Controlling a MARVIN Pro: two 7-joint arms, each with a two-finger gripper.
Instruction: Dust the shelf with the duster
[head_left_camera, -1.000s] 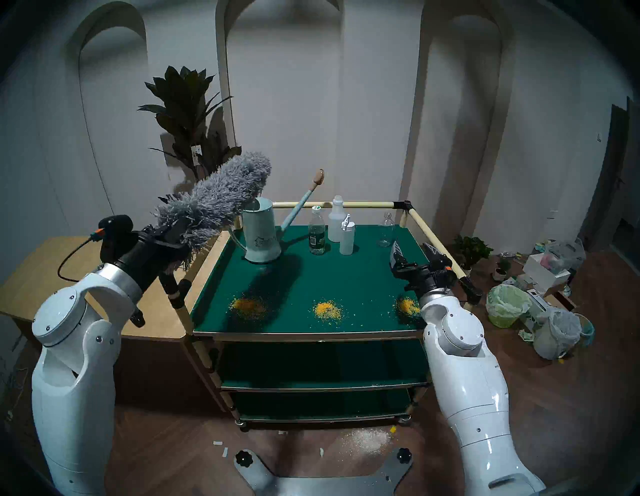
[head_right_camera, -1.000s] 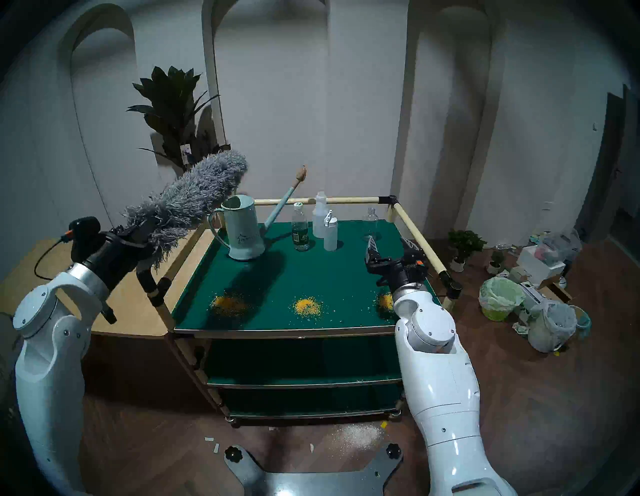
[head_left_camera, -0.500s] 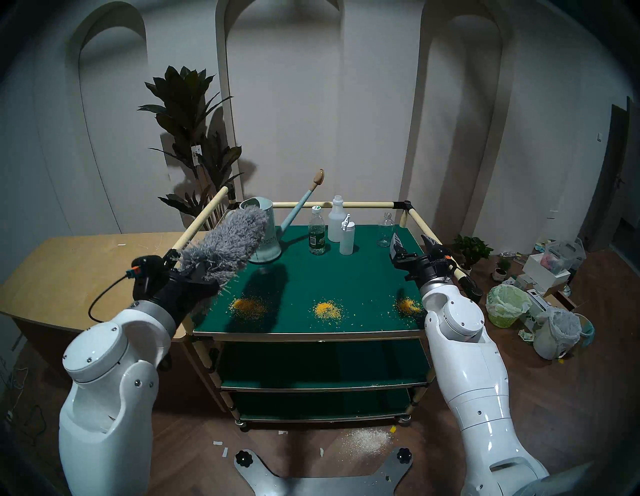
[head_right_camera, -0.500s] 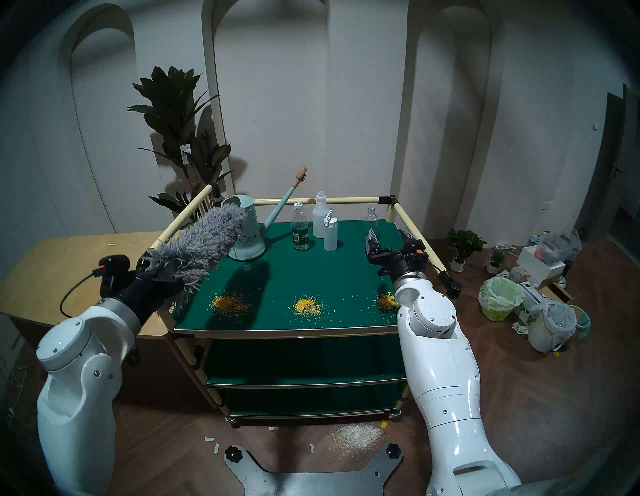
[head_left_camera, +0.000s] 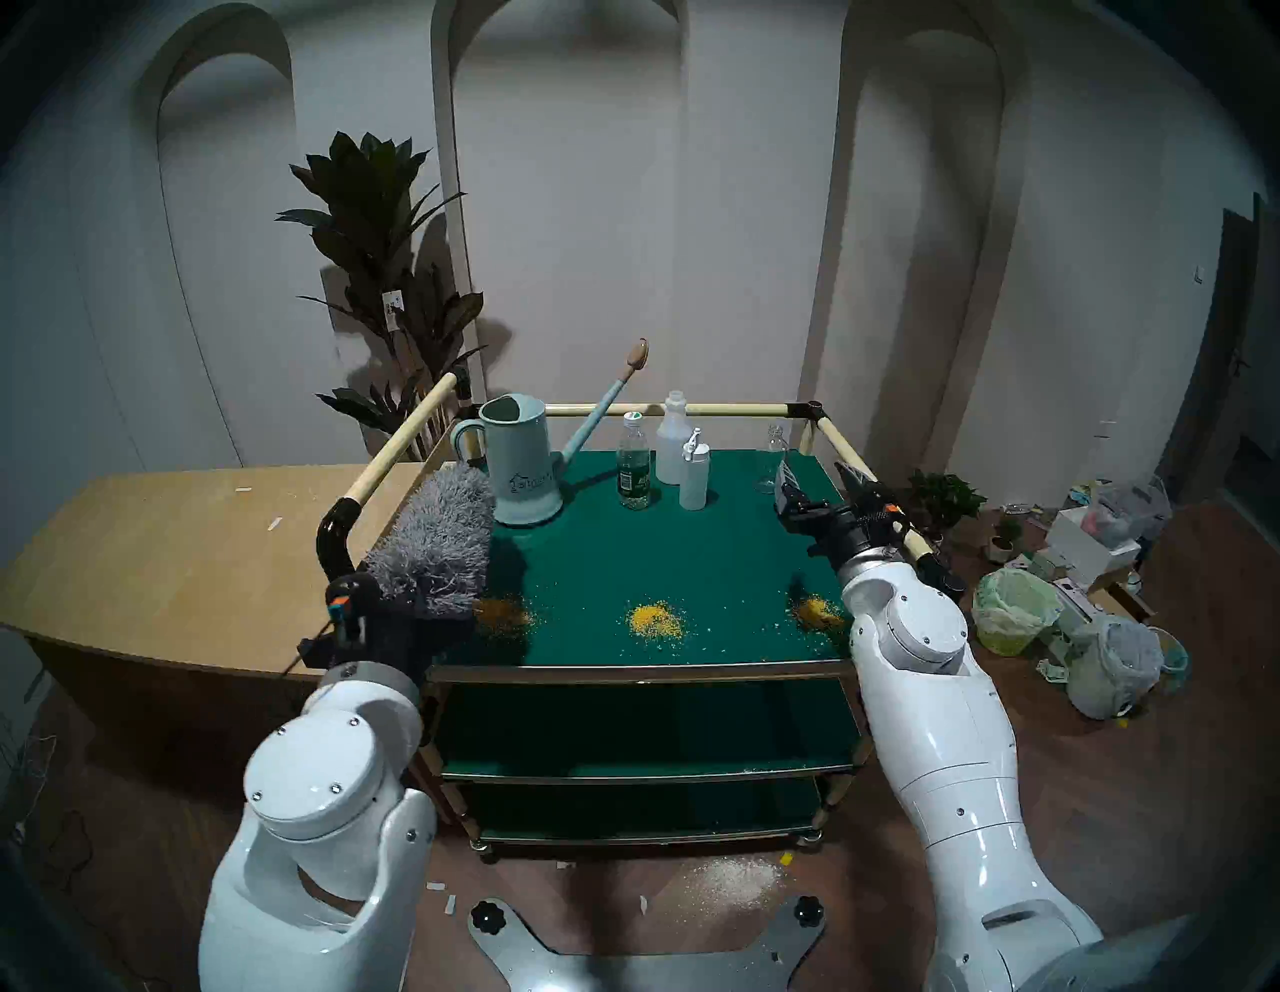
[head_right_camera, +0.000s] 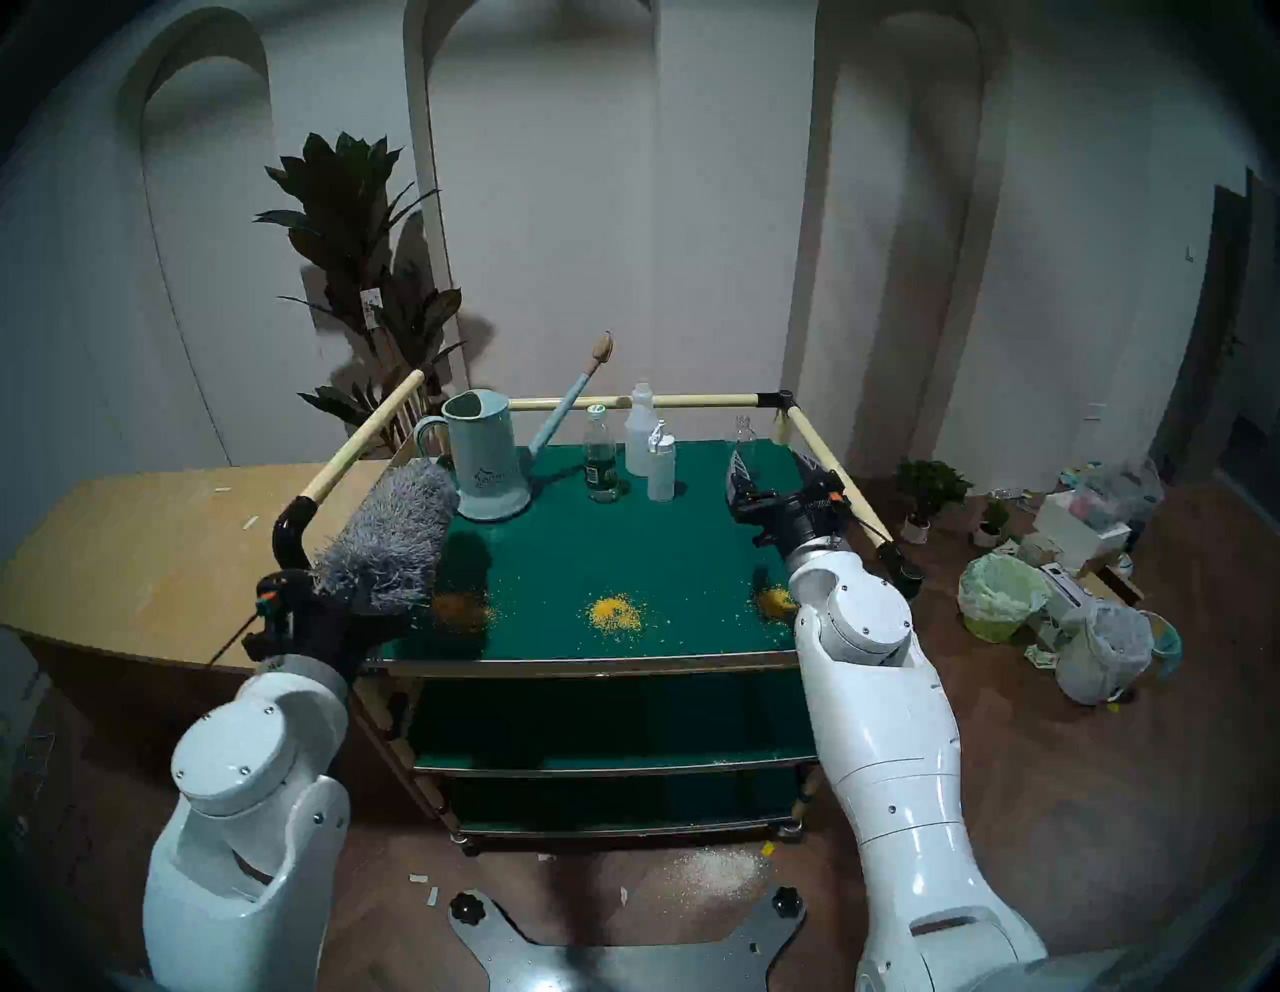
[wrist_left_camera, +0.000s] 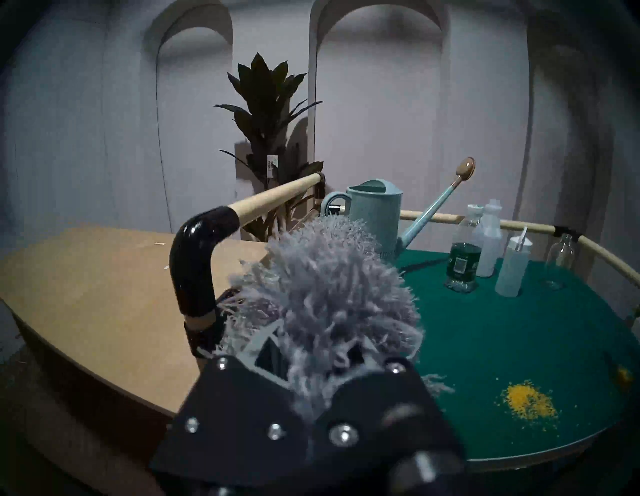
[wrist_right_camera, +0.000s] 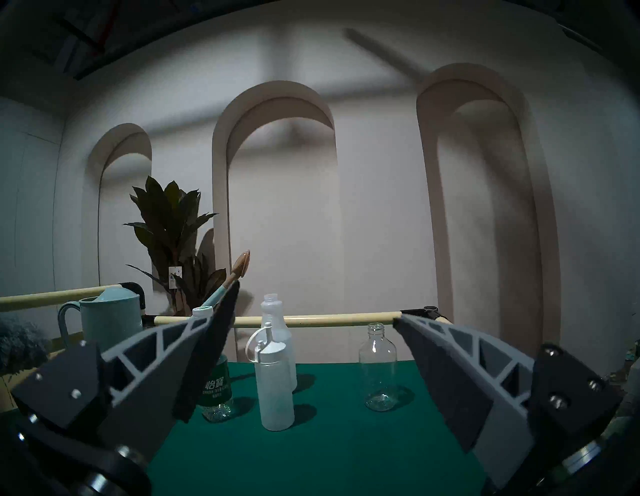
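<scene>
The left gripper (head_left_camera: 415, 609) is closed on the base of the duster (head_left_camera: 436, 537), whose grey head lies along the left side of the shelf (head_left_camera: 692, 554), its tip just beside the pale blue watering can (head_left_camera: 519, 464); the left wrist view alone shows the shaggy strands bunched between the fingers (wrist_left_camera: 266, 353) (the handle itself is hidden); from the head, three yellow crumb piles (head_left_camera: 654, 616) sit near the front edge, the leftmost partly shaded by the duster; the right gripper (head_left_camera: 821, 485) hovers over the shelf's right side, jaws spread wide and empty; its wrist view frames a white squeeze bottle (wrist_right_camera: 275, 384) and a clear glass bottle (wrist_right_camera: 379, 367) between the fingers.
</scene>
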